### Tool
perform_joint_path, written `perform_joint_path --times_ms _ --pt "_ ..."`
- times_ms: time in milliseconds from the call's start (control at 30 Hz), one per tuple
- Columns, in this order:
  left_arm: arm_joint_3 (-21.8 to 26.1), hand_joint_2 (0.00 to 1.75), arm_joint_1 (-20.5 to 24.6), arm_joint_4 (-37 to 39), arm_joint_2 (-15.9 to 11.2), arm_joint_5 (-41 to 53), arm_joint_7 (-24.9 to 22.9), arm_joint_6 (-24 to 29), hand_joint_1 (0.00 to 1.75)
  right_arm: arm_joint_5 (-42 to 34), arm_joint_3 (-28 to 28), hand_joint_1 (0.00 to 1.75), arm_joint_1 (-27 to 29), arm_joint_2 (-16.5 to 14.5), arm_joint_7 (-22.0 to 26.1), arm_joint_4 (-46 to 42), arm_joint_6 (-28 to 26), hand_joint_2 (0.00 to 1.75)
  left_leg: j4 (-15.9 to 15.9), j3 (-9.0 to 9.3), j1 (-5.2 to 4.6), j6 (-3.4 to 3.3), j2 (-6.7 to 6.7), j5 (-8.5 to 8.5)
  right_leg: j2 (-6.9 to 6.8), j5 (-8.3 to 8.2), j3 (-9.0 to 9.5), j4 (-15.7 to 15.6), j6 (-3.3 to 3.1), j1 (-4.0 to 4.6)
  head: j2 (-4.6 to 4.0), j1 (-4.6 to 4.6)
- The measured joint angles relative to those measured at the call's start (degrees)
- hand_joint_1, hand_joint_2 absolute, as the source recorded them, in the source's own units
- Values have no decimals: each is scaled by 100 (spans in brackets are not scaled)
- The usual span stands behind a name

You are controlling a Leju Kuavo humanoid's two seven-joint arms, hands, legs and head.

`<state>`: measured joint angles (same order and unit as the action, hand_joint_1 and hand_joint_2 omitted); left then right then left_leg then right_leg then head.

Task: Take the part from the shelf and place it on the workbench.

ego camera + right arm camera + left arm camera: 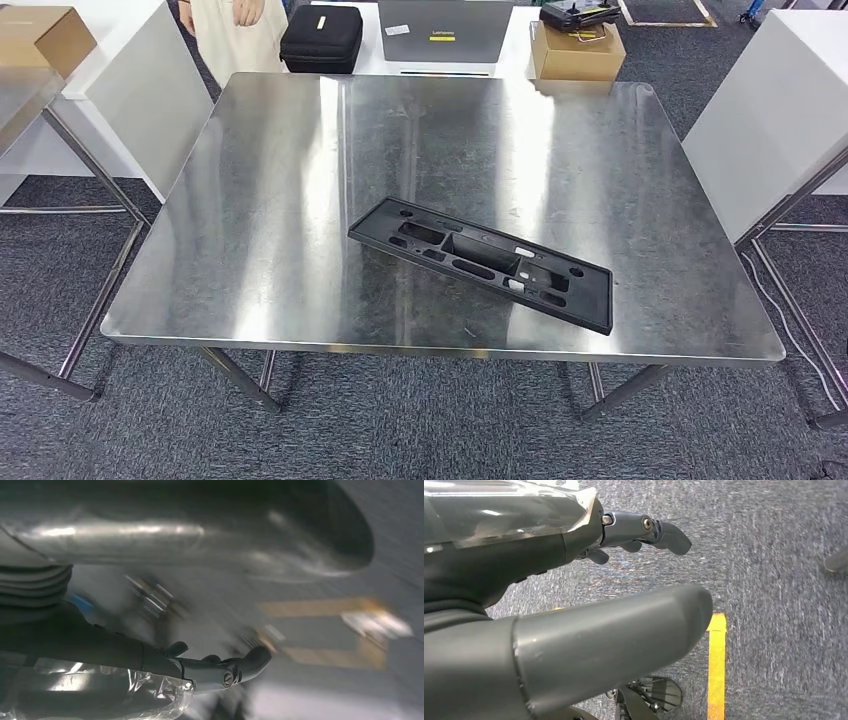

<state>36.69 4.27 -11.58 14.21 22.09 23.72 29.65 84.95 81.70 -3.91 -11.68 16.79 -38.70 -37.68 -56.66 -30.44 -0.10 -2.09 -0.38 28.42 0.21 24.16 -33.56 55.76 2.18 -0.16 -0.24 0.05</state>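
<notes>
Steel workbench carries the black part, lying flat near front edge, right of centre. Looks stiff, light plastic w/ slots; grab at long edges. Left hand and right hand both empty, fingers apart.

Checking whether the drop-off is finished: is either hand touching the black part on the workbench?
Apart. The head view shows the black part lying alone on the steel workbench, no hand near it.

floor past right hand: motion-blurred, yellow markings smeared
person behind workbench: cut off by top edge
</notes>
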Motion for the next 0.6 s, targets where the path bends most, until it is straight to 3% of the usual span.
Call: perform_joint_path --times_ms 133,267,600 --pt "-227 0 58 0 -9 400 -430 -277 0 30 281 0 -97 79 -648 1171 701 0 0 2 0 0 11 2 6 0 1 0 0 0 0 0" --pt "-454 0 101 0 -31 594 -829 -639 0 355 288 0 -158 116 -760 1870 1347 0 0 6 -1 0 11 1 7 0 4 0 0 -1 0 2" --pt "-699 0 162 0 -89 671 -1123 -1189 0 442 253 0 -195 207 -964 2448 1593 0 0 7 -4 0 12 2 7 0 5 0 0 -1 0 2"
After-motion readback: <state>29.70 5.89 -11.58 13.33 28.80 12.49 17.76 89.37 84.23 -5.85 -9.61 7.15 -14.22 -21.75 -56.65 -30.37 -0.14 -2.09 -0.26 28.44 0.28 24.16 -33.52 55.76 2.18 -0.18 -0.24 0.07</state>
